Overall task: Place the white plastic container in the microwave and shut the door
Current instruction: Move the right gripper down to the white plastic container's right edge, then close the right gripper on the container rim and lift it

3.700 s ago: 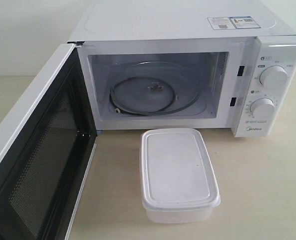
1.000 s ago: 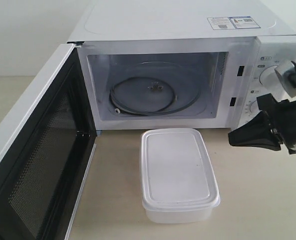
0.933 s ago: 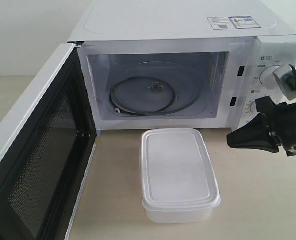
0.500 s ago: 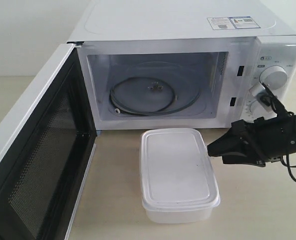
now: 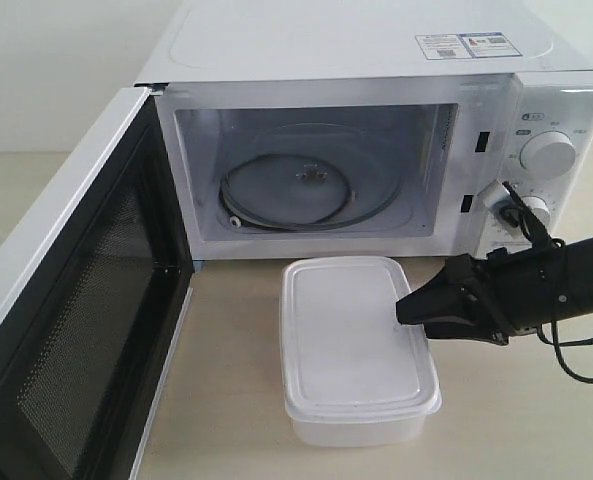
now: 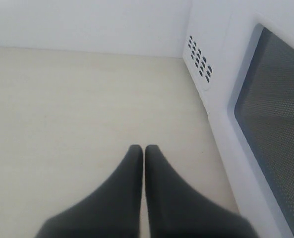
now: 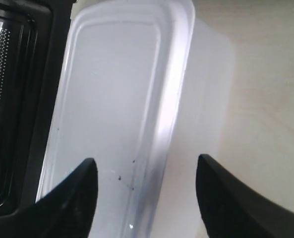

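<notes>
The rectangular translucent-white plastic container (image 5: 351, 345) sat lidded on the beige tabletop (image 5: 226, 400), just in front of the white boxy microwave (image 5: 306, 45). It looked light, stiff and slick, so its rimmed long edge seemed the likeliest hold. The right hand (image 5: 408, 310), jaws wide apart, straddled the dial-side edge without gripping. The left hand (image 6: 144, 151) was closed and empty.

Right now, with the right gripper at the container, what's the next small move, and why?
Probably ease the right gripper down a little, then close. Its jaws stand open astride the white plastic container's long rim, one finger over the lid, one outside the wall, nothing gripped yet.
</notes>
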Controlling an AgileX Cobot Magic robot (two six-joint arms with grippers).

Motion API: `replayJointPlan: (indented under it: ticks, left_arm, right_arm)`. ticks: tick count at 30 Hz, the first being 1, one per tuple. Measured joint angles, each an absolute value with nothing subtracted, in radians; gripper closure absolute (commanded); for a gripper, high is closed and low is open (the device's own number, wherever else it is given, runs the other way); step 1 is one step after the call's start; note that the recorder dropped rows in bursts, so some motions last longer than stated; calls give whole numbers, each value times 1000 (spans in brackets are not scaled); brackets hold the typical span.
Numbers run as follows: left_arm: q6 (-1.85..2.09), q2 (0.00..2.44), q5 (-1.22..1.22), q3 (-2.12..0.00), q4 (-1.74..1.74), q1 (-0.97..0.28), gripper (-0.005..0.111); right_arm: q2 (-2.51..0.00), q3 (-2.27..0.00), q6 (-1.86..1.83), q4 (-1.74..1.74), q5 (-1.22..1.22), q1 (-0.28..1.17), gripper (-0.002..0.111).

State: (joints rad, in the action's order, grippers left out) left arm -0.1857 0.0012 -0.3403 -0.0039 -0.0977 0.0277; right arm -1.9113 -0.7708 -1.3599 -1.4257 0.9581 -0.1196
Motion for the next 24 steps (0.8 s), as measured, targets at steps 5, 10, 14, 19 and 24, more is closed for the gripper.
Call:
replayJointPlan:
  ticks: [5, 10, 14, 19, 24]
  left_arm:
    - [-186, 1, -340, -4, -98, 28, 103]
    - [-186, 1, -340, -4, -98, 28, 103]
    - [-186, 1, -340, -4, -98, 28, 103]
    - [-186, 1, -340, -4, -98, 28, 103]
    - [-186, 1, -340, -4, -98, 28, 103]
  right_arm:
    - [-1911, -771, -1375, -1443, 972, -118, 52]
    - [-1911, -771, -1375, -1444, 970, -101, 52]
    - [-1911, -771, -1377, -1447, 947, -80, 53]
    - [-1911, -771, -1377, -1445, 899, -70, 81]
    - [-1911, -771, -1379, -1456, 908, -70, 109]
